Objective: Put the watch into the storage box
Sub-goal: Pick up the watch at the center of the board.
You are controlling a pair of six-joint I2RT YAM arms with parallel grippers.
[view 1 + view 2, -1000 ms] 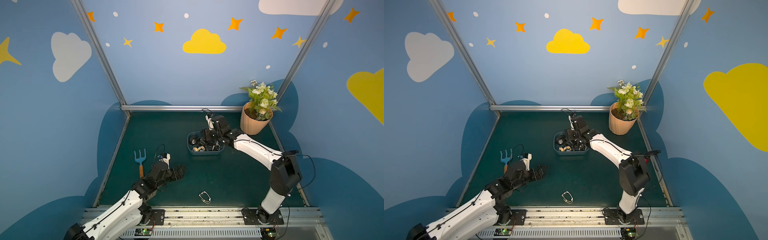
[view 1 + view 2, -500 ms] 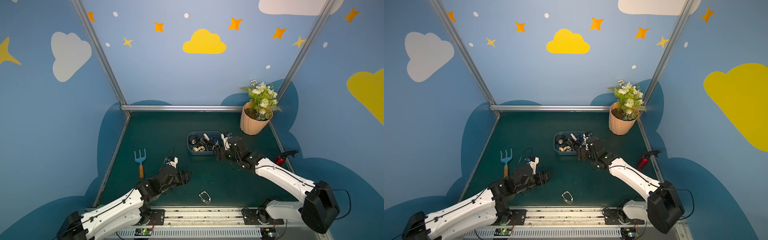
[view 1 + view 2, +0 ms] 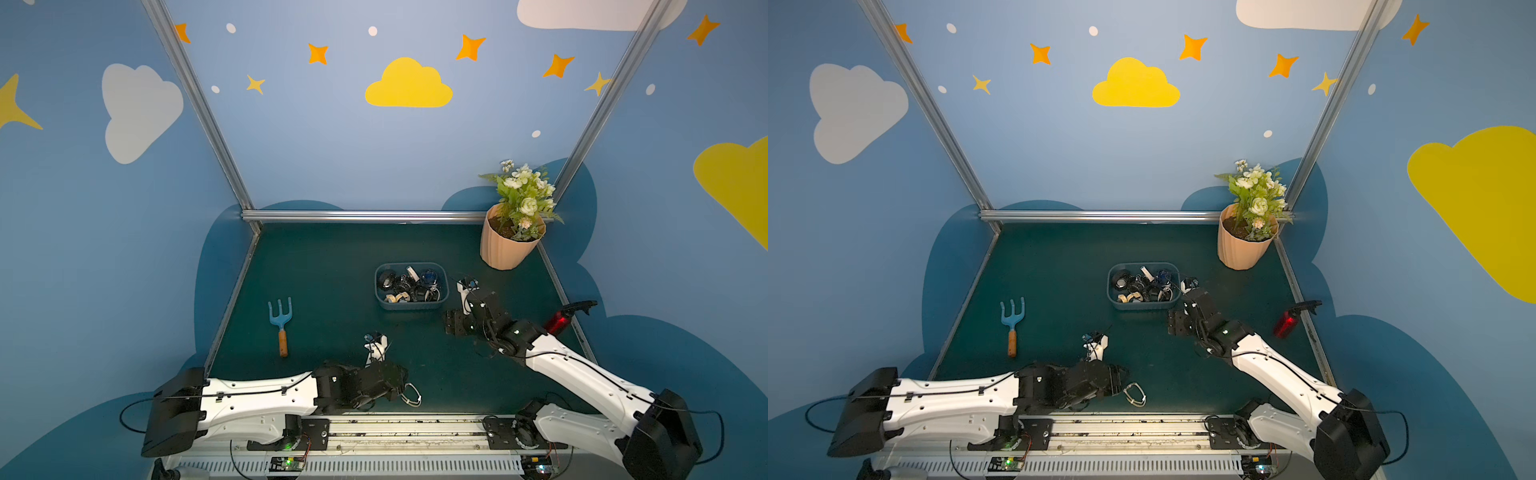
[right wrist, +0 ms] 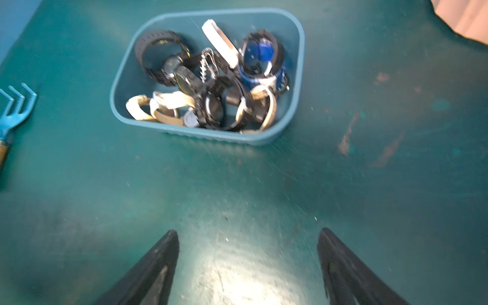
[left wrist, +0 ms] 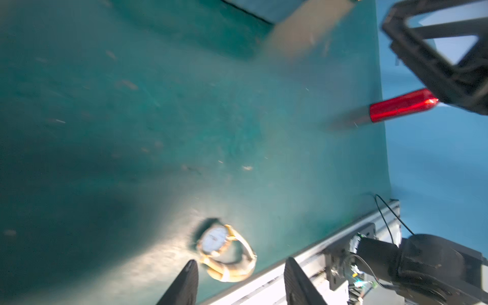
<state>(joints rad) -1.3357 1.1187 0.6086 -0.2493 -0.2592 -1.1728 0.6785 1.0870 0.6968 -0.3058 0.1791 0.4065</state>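
Worktop point(image 3: 332, 270) of dark green matting, enclosed by blue cloud-painted walls point(image 3: 332, 145). The watch point(image 5: 227, 253) is seen by the front rail point(image 3: 436, 424), just ahead of the spread jaws of the left gripper point(image 5: 240, 260), well apart from the storage box point(image 3: 409, 307); the jaws of the right gripper point(image 4: 248, 231) are likewise spread.

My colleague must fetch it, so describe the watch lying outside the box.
Find the metal rail along the near edge. Beyond it, by the left gripper, lies the watch: white dial, tan strap. Only it is on the mat; the other watches are in the storage box.
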